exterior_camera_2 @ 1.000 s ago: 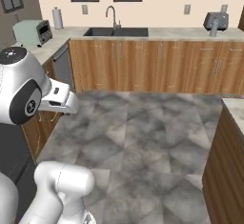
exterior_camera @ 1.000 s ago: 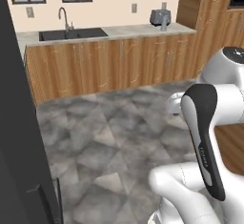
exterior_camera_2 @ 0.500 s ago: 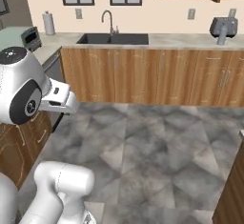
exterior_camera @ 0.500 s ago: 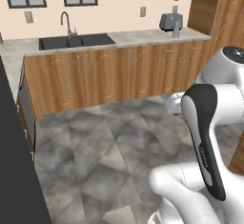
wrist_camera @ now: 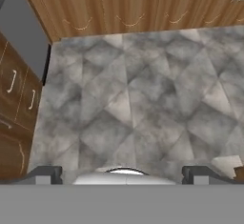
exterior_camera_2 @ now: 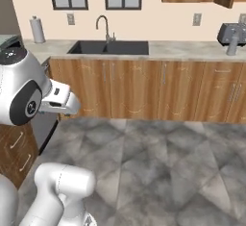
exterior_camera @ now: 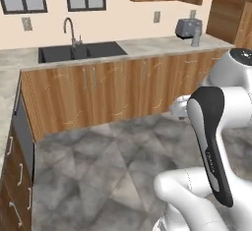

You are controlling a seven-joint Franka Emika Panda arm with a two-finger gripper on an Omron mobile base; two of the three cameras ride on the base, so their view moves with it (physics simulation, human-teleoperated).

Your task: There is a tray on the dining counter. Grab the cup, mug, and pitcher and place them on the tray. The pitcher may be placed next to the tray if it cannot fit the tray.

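Grey stone floor (exterior_camera_2: 158,162) stretches before wooden cabinets (exterior_camera: 123,92); a sink (exterior_camera_2: 108,47) sits in the desk (exterior_camera_2: 182,51). The grey pitcher (exterior_camera_2: 232,46) stands beside a toaster (exterior_camera: 186,27) at the desk's far end. The end effector (wrist_camera: 122,173) hangs released over the floor, grasping nothing.

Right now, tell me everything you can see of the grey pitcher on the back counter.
The pitcher is a tall, plain grey cylinder that narrows toward its top, matte as it looks. It stands upright on the beige marble-look counter near its right end, just in front of the boxy grey toaster; whether they touch cannot be told. The right base view shows it likewise. Nothing holds it.
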